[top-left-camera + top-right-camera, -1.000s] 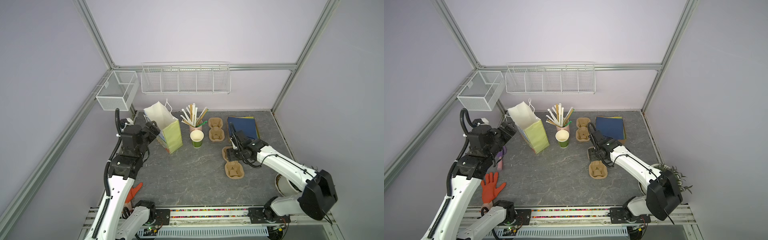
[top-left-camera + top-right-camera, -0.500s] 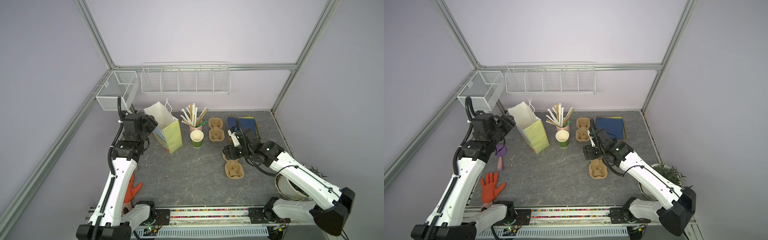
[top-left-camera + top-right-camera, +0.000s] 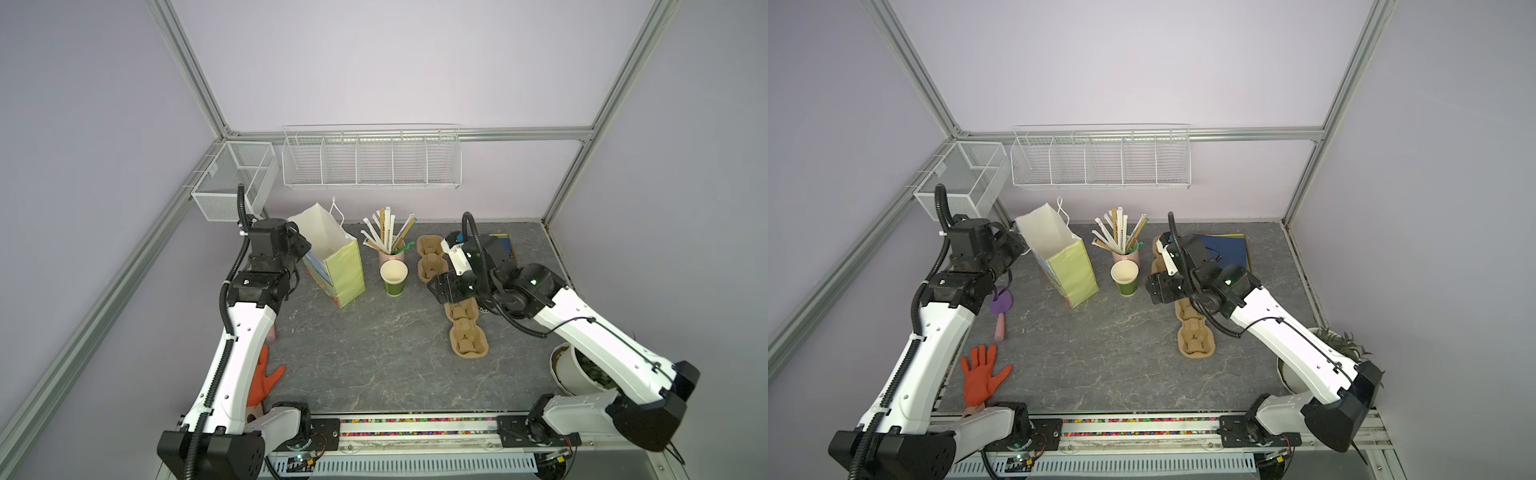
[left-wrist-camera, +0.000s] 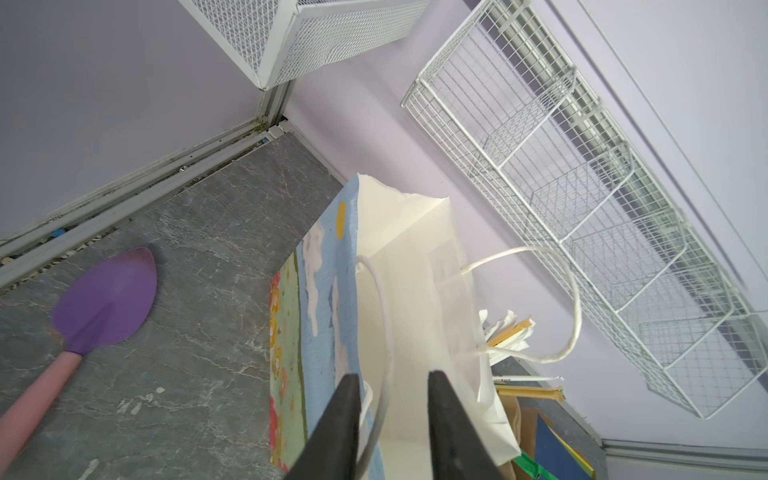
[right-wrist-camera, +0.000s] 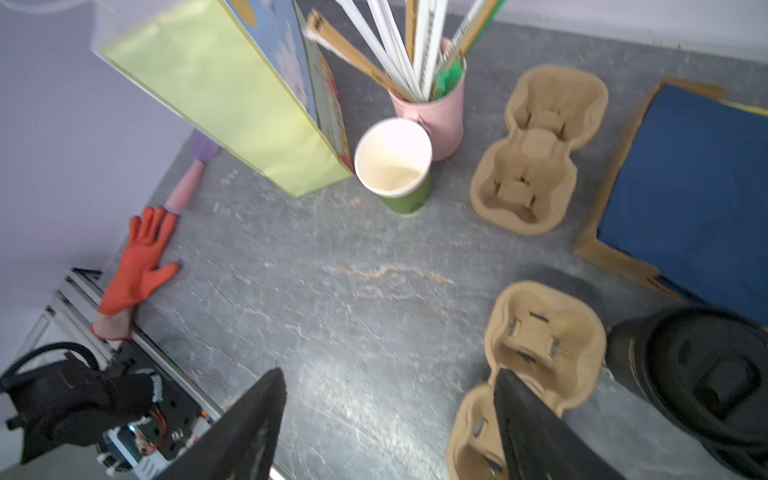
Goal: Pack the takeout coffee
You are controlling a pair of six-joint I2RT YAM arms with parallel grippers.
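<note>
The takeout coffee (image 5: 702, 374), a black paper cup with a black lid, appears to stand on the table (image 3: 374, 365) just beside the nearer pulp cup carrier (image 5: 544, 332); it sits at the edge of the right wrist view and is blurred, and whether it touches the carrier I cannot tell; in both top views the right arm hides it almost wholly. The right tool (image 5: 390, 370) hangs over the table by that carrier, jaws spread wide with nothing between them; the cup lies off to one side, outside the jaws. The left tool (image 4: 392, 376) is at the mouth of the paper gift bag (image 4: 407, 291), jaws drawn narrow astride its near rim and cord handle; whether they pinch the paper I cannot tell.

By its make the cup should be light, with a thin wall that dents under a hard squeeze; the lid looks smooth and might slip or pop off, so it makes a poor hold. The better grip is round the body just under the rolled rim, where paper is stiffest; keep it upright in case it holds liquid.
</note>
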